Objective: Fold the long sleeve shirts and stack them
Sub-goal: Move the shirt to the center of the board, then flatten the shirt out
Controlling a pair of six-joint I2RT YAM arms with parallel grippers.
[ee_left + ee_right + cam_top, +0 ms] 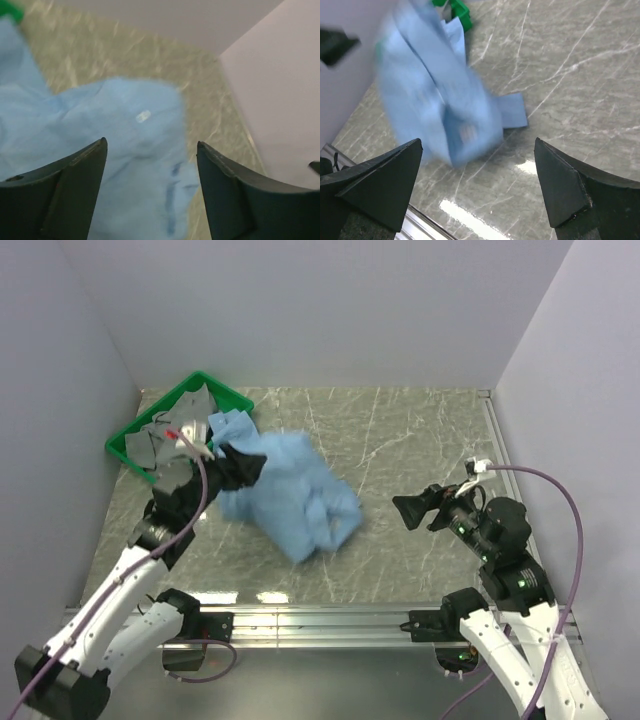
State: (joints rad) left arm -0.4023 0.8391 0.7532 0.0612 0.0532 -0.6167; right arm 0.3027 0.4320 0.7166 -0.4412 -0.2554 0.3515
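Observation:
A light blue long sleeve shirt (290,502) lies crumpled and motion-blurred on the marble table, left of centre. It also shows in the left wrist view (125,125) and the right wrist view (432,95). My left gripper (240,466) hangs over the shirt's left edge; in its own view (151,145) the jaws stand wide apart with nothing between them. My right gripper (412,510) is open and empty to the right of the shirt, pointing at it, above bare table (477,145).
A green basket (228,396) holding several grey garments (150,445) stands at the back left, just behind the left gripper. White walls close in the left, back and right. A metal rail (320,620) runs along the near edge.

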